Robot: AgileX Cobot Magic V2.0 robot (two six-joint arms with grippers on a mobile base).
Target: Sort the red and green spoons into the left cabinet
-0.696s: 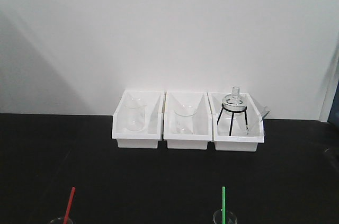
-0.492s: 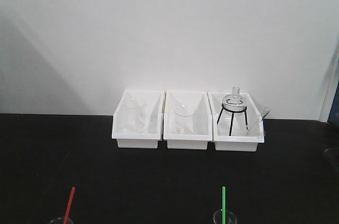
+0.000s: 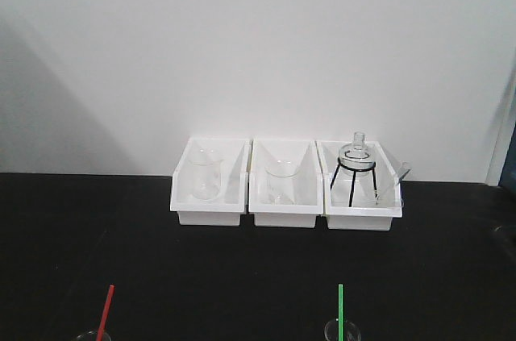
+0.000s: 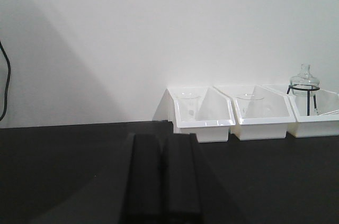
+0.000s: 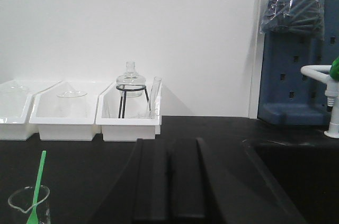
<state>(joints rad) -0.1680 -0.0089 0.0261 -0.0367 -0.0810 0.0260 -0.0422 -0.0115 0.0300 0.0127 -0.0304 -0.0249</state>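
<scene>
The red spoon (image 3: 106, 309) stands in a glass beaker at the bottom left of the front view, handle up. The green spoon (image 3: 340, 309) stands in another glass beaker at the bottom middle-right; it also shows in the right wrist view (image 5: 37, 184), left of my right gripper. My left gripper (image 4: 161, 142) is shut and empty above the black table. My right gripper (image 5: 168, 144) is shut and empty too. Neither gripper shows in the front view. The grey cabinet is out of view.
Three white bins (image 3: 284, 188) stand in a row at the wall, two with beakers, the right one with a flask on a black tripod (image 3: 355, 168). A sink basin (image 5: 296, 176), a white tap (image 5: 323, 91) and a blue pegboard (image 5: 296, 65) lie to the right.
</scene>
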